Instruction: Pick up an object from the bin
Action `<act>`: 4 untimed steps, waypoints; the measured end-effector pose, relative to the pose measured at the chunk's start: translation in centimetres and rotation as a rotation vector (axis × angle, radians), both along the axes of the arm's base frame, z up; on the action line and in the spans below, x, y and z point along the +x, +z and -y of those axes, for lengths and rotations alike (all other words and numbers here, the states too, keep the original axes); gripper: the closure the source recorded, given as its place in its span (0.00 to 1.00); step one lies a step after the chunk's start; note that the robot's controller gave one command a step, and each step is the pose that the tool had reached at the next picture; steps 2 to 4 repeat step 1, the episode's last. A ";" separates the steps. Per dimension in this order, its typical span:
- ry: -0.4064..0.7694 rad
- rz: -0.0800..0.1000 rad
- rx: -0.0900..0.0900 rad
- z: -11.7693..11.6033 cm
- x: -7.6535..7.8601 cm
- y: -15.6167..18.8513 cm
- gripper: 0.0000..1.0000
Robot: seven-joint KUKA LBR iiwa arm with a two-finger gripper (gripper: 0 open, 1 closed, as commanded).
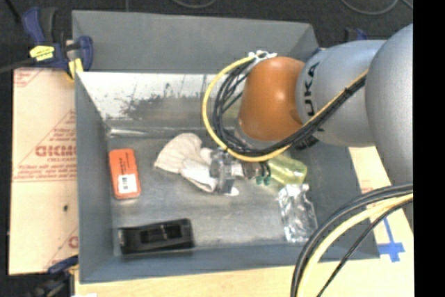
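One gripper [224, 176] at cloth [182, 153] edge, bottle [286, 170] just beside; open or closed, cannot tell; limp cloth may slip.

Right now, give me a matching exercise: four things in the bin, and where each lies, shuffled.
Things:
1. orange block
2. black holder
3. white cloth
4. clear crumpled plastic

Places in the view:
A. low left
B. middle, at the tool
C. left side, above the black thing
D. low right

Pairs: 1-C, 2-A, 3-B, 4-D.
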State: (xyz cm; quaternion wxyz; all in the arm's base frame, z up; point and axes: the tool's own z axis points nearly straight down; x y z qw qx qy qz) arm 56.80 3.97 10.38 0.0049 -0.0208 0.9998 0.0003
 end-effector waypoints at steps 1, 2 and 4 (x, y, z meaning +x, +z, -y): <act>0.000 -0.001 0.000 0.0 0.0 2.1 1.00; 0.000 -0.001 0.000 0.0 0.0 2.1 1.00; 0.000 -0.001 0.000 0.0 0.0 2.1 1.00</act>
